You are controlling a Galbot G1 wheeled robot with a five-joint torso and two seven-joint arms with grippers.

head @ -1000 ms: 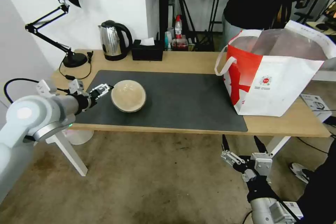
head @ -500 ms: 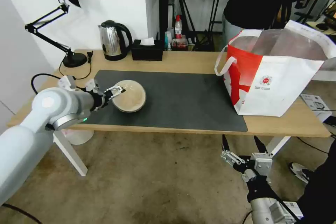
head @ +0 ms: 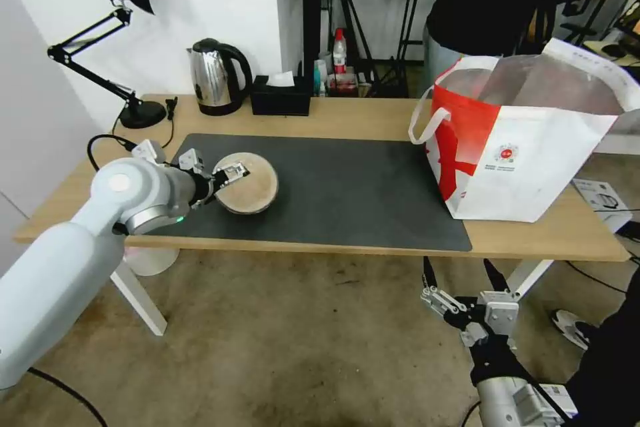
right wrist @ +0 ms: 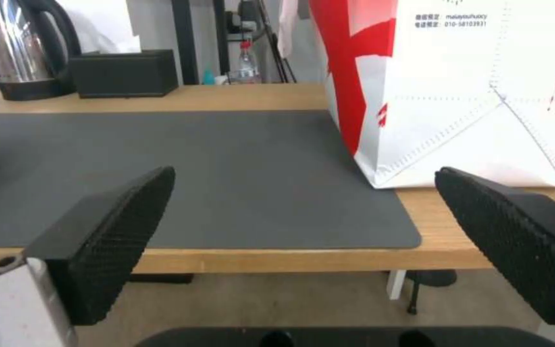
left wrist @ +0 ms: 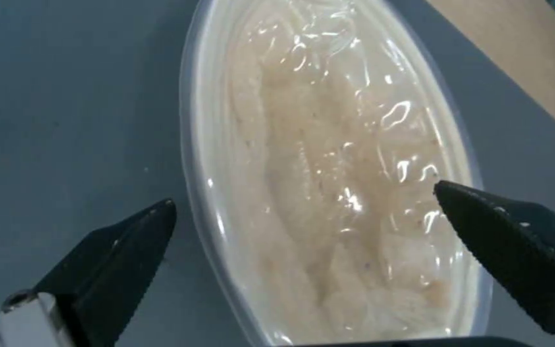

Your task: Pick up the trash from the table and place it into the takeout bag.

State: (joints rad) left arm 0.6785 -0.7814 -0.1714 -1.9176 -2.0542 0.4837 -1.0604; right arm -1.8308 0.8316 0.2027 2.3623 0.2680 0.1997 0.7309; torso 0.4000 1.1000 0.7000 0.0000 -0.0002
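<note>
On the long light-wood table (head: 360, 117), largest first: dark grey mat (head: 347, 193), spread over the middle of the top.

Takeout bag (head: 527, 140): white tote with red side panel, upright at the right end, mouth open, silvery lining visible; its contents are hidden by the wall, and its far right corner is cut off.

Beige bowl (head: 248, 181): on the left part of the mat, lined with crinkled clear film in the left wrist view (left wrist: 329, 193). Judged light, thin-walled and springy, the film slippery; best taken at the rim, one finger inside and one outside. Depth and any residue hard to make out.

Left gripper (head: 230, 173): fingers (left wrist: 117, 255) spread apart, straddling the bowl's left rim, holding nothing.

Right gripper (head: 463, 297): parked low, near side of the table, fingers (right wrist: 104, 231) wide apart, empty.
</note>
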